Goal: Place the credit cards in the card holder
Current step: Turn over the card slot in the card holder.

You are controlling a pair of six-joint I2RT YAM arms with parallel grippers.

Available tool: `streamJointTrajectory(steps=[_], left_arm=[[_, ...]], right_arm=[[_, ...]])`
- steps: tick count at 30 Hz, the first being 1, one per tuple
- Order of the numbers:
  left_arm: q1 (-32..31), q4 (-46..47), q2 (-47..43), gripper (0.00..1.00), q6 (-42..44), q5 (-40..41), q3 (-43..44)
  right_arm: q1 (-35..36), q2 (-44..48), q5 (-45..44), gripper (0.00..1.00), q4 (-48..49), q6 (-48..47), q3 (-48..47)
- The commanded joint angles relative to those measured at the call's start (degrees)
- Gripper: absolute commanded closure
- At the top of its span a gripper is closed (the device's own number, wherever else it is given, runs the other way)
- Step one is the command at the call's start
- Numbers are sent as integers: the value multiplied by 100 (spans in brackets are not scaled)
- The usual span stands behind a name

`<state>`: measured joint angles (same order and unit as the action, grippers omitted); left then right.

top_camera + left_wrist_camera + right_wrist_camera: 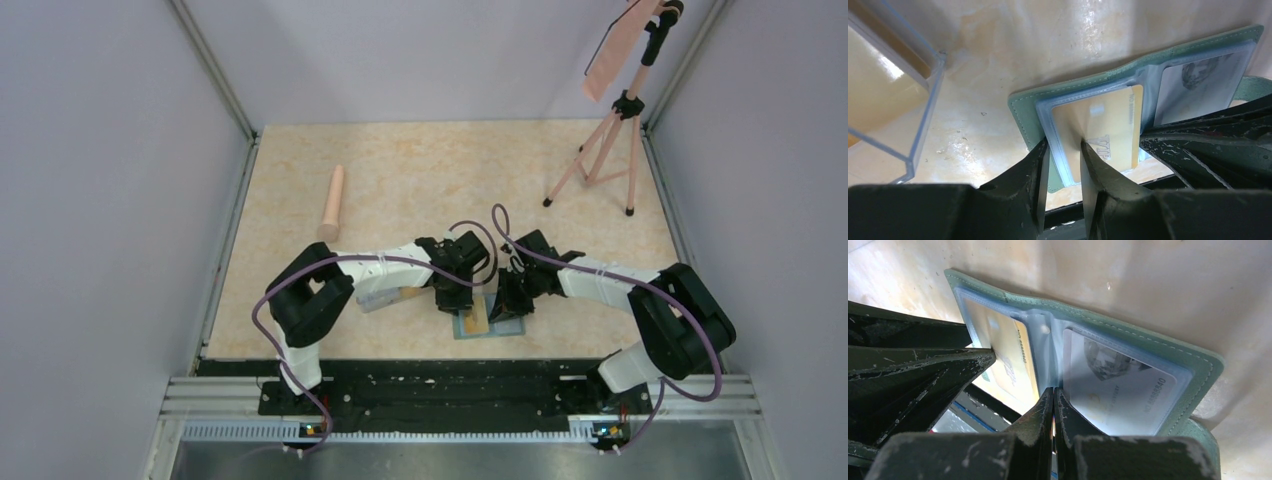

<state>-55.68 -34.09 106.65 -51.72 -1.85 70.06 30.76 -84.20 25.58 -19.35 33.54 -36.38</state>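
The green card holder [462,329] lies open near the table's front edge. It also shows in the left wrist view [1020,107] and the right wrist view [1168,347]. A yellow-orange credit card [1108,125] sits in its left see-through pocket, and a pale whitish-blue card [1118,390] sits in the right pocket. My left gripper [1064,144] is narrowly open over the left pocket's edge, with one fingertip [1084,146] touching the yellow card. My right gripper [1054,390] is shut, its tips at the holder's centre fold, with nothing seen between them.
A clear plastic box [923,90] stands just left of the holder, partly under my left arm [385,295]. A pink cylinder [333,203] lies at the back left. A pink tripod [600,150] stands at the back right. The table's front edge is close in front of the holder.
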Motion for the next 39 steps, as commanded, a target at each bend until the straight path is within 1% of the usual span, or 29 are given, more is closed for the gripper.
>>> streamJointTrajectory(steps=[1, 6, 9, 13, 19, 26, 28, 33, 39], left_arm=[[-118, 265, -5, 68, 119, -186, 237], [-112, 257, -250, 72, 114, -162, 284], [-118, 83, -273, 73, 133, -135, 381], [-155, -298, -178, 71, 210, 39, 582], [-226, -465, -87, 70, 314, 86, 796], [-284, -781, 31, 72, 454, 131, 1091], [-304, -917, 44, 73, 499, 372, 1199], [-372, -1249, 168, 73, 660, 532, 1525], [-413, -1448, 413, 70, 763, 461, 1607]], right_arm=[[97, -97, -65, 100, 65, -92, 37], [101, -88, -50, 100, 38, -101, 18], [97, -81, -53, 100, 24, -112, 17], [97, -83, -45, 100, 21, -112, 11], [109, -73, -45, 100, -15, -128, -5], [105, -78, -53, 100, -41, -138, -18], [112, -77, -61, 100, -71, -150, -42], [103, -69, -71, 100, -116, -165, -84], [105, -60, -80, 100, -153, -182, -107]])
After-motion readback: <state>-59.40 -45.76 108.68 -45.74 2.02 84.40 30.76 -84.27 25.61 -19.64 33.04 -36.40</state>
